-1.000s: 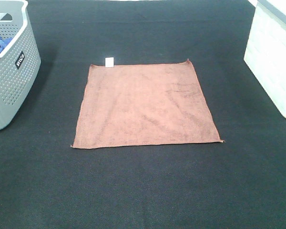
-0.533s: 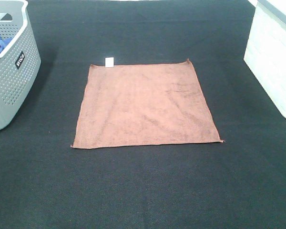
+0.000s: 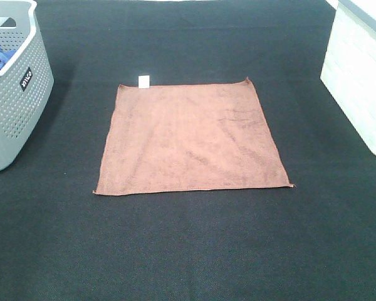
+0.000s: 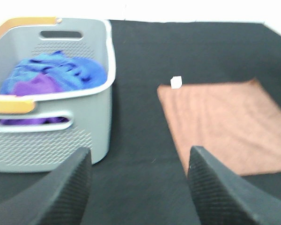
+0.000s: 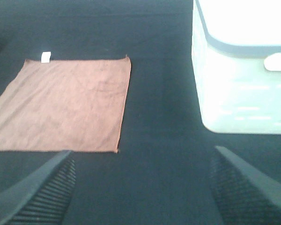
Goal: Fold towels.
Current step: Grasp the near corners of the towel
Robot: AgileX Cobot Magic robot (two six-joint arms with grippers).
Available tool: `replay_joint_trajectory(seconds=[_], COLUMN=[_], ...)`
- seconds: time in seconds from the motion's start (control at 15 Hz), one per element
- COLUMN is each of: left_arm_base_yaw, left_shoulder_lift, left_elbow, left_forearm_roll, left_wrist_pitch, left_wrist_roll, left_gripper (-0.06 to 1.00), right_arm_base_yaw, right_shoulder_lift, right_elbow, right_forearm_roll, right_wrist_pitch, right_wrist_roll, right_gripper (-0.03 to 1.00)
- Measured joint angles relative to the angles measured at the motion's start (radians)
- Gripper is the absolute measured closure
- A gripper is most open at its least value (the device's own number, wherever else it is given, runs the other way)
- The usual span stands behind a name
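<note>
A brown towel [image 3: 191,138] lies flat and spread out in the middle of the black table, with a small white tag [image 3: 144,81] at its far left corner. It also shows in the left wrist view [image 4: 225,124] and the right wrist view [image 5: 63,105]. Neither arm shows in the exterior high view. My left gripper [image 4: 138,187] is open and empty, held above the table between the basket and the towel. My right gripper [image 5: 140,187] is open and empty, above bare table between the towel and the white bin.
A grey perforated basket [image 3: 15,106] stands at the left, holding blue and purple cloths [image 4: 51,77]. A white bin [image 3: 360,78] stands at the right edge. The black table top [image 3: 188,251] stretches around the towel.
</note>
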Motion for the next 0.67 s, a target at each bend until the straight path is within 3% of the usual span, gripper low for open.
replay_joint_trajectory(seconds=[0.13, 0.33, 0.4, 0.47, 0.67], left_arm_base_yaw=[0.0, 0.0, 0.0, 0.0, 0.0], left_shoulder_lift=[0.169, 0.436, 0.563, 0.563, 0.84], left_elbow=[0.002, -0.001, -0.002, -0.002, -0.007], left_forearm_roll=[-0.096, -0.283, -0.397, -0.397, -0.629], left_wrist_pitch=[-0.122, -0.173, -0.174, -0.174, -0.178], left_wrist_roll=[0.0, 0.015, 0.088, 0.088, 0.329], left_gripper=[0.36, 0.36, 0.36, 0.36, 0.36], right_arm_base_yaw=[0.0, 0.0, 0.0, 0.0, 0.0], right_shoulder_lift=[0.154, 0.374, 0.48, 0.48, 0.735], right_elbow=[0.0, 0.0, 0.0, 0.0, -0.047], right_forearm_roll=[0.001, 0.054, 0.089, 0.089, 0.16], right_wrist_pitch=[-0.129, -0.233, -0.253, -0.253, -0.263], right_wrist_roll=[0.001, 0.031, 0.035, 0.035, 0.024], right_gripper=[0.23, 0.23, 0.23, 0.23, 0.23])
